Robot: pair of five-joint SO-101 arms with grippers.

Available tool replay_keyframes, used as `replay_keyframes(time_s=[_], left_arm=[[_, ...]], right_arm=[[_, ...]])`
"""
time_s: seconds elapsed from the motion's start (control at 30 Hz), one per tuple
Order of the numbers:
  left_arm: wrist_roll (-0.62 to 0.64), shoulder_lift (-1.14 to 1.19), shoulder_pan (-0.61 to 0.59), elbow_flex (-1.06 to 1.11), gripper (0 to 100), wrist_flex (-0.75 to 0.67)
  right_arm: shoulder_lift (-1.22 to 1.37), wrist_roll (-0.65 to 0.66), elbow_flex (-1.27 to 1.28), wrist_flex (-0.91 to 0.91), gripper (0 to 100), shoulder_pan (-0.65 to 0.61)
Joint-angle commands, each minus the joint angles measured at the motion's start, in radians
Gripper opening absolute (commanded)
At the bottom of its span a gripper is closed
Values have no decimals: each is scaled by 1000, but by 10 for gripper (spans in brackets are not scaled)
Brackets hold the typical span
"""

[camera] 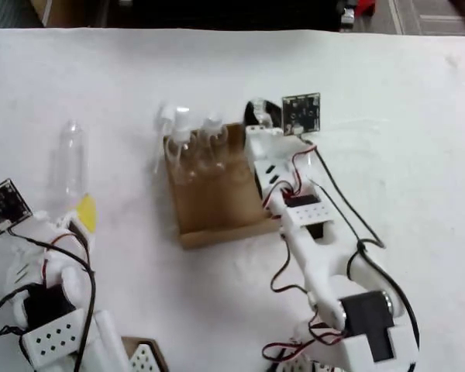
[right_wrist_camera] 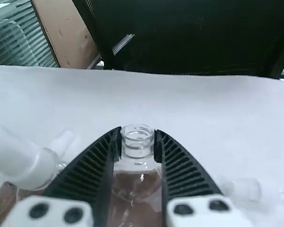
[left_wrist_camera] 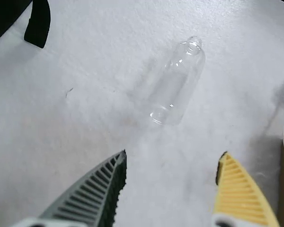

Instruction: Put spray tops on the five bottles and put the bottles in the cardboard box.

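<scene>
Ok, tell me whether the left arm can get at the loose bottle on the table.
Probably yes. The bottle lies on its side on the cloth, just ahead of the left arm. The arm's jaws stand open toward it, and nothing lies in between.

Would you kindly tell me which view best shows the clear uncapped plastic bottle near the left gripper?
The left wrist view: the clear uncapped plastic bottle sits large, neck to base, ahead of the open left gripper. The high view shows it smaller, faint against the white table.
</scene>
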Motion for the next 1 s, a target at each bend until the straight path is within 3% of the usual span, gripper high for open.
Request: replay_keyframes(time_s=[0.0, 0.97], left_arm=[[12, -19, 16, -6, 290, -26], [12, -19, 16, -6, 290, -26]], right_arm=[[24, 15, -77, -24, 19, -4], [54, 15, -114, -21, 22, -12]])
